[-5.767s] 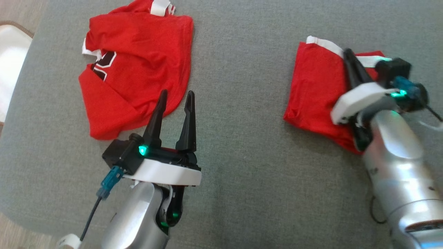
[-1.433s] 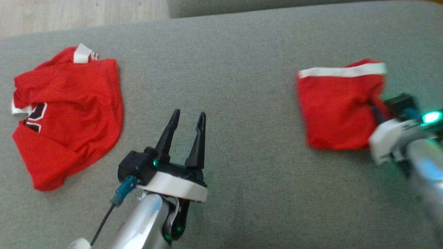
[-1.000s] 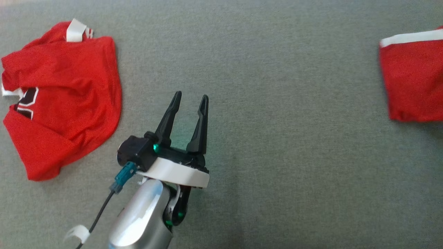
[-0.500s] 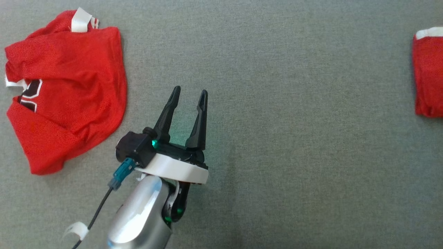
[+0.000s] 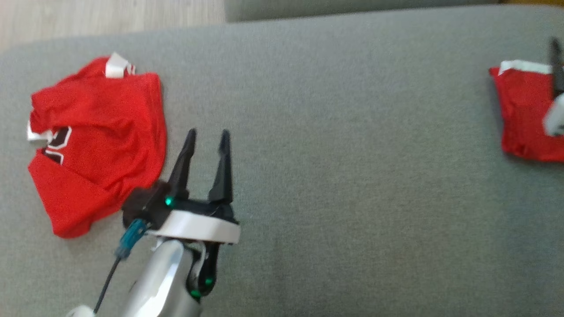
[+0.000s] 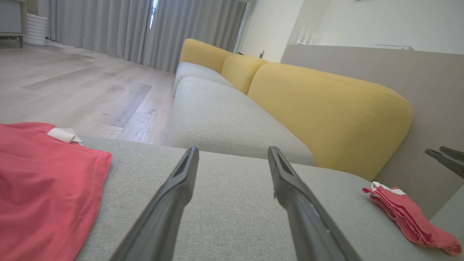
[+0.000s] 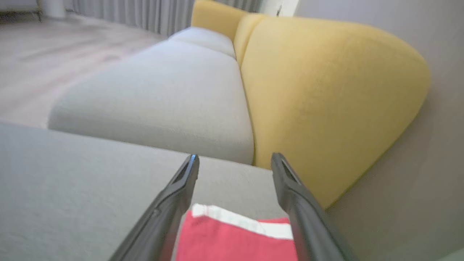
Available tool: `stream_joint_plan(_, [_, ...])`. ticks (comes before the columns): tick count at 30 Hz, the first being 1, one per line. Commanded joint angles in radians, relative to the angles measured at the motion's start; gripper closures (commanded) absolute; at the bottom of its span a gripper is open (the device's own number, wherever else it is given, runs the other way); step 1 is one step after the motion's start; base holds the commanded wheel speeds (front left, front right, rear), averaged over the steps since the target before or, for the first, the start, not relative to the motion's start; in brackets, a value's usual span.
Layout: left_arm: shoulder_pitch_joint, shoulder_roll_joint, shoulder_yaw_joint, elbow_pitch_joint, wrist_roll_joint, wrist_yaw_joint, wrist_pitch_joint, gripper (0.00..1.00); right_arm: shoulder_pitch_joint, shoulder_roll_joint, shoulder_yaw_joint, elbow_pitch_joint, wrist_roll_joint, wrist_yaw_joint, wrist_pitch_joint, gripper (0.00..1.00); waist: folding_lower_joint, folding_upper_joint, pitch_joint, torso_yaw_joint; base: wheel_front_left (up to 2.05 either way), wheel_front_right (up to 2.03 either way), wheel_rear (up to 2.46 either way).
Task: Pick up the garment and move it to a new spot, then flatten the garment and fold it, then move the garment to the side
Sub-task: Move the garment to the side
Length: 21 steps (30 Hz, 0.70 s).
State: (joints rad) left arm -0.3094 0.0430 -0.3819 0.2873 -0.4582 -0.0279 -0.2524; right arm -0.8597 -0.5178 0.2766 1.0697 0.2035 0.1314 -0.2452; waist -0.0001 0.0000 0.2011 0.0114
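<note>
A crumpled red jersey point(image 5: 97, 141) with white trim and a dark number lies on the left of the grey cushion point(image 5: 330, 132). My left gripper point(image 5: 207, 134) stands open just right of the jersey's lower edge, with nothing between its fingers. In the left wrist view the jersey point(image 6: 43, 181) sits left of the open left gripper point(image 6: 232, 152). A folded red garment point(image 5: 522, 114) with a white band rests at the far right. My right gripper point(image 7: 233, 159) hovers open over the folded garment point(image 7: 235, 239), holding nothing.
Yellow back cushions point(image 6: 326, 108) and a second grey seat point(image 6: 224, 116) lie beyond the cushion's far edge. Wood floor point(image 6: 72, 83) runs off to the left, toward grey curtains. A broad stretch of bare cushion separates the two red garments.
The head camera has shifted. The folded garment now lies much farther right than 5.8 s ago. My left gripper has drawn closer to the jersey. The right gripper has re-entered at the right edge.
</note>
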Motion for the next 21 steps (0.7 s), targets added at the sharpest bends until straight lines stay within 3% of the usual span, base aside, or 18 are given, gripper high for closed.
stream_joint_plan(1, [0.004,0.007,0.058,-0.028,0.012,-0.007,-0.009,0.0,0.026,0.022,-0.002,-0.071,0.02,-0.001,-0.014,0.0,0.0001,0.0,-0.065,-0.014,0.0,0.0,0.0])
stream_joint_plan(5, [0.036,0.007,0.098,-0.034,0.035,-0.008,-0.009,0.0,0.054,0.085,-0.022,-0.159,0.064,-0.001,-0.015,0.0,0.0001,0.0,-0.111,-0.014,0.0,0.0,0.0])
stream_joint_plan(11, [0.12,0.007,0.157,-0.048,0.059,-0.02,-0.009,0.0,0.177,0.235,-0.09,-0.377,0.15,-0.001,-0.003,0.0,0.0001,0.0,-0.194,-0.009,0.0,0.0,0.0])
stream_joint_plan(17, [0.18,0.007,0.183,-0.047,0.06,-0.035,-0.009,0.0,0.372,0.381,-0.164,-0.551,0.091,-0.001,-0.01,0.0,0.0001,0.0,-0.223,-0.009,0.0,0.0,0.0])
stream_joint_plan(21, [0.214,0.007,0.201,-0.044,0.036,-0.045,-0.009,0.0,0.534,0.442,-0.186,-0.638,0.067,-0.001,-0.015,0.0,0.0001,0.0,-0.228,-0.008,0.0,0.0,0.0])
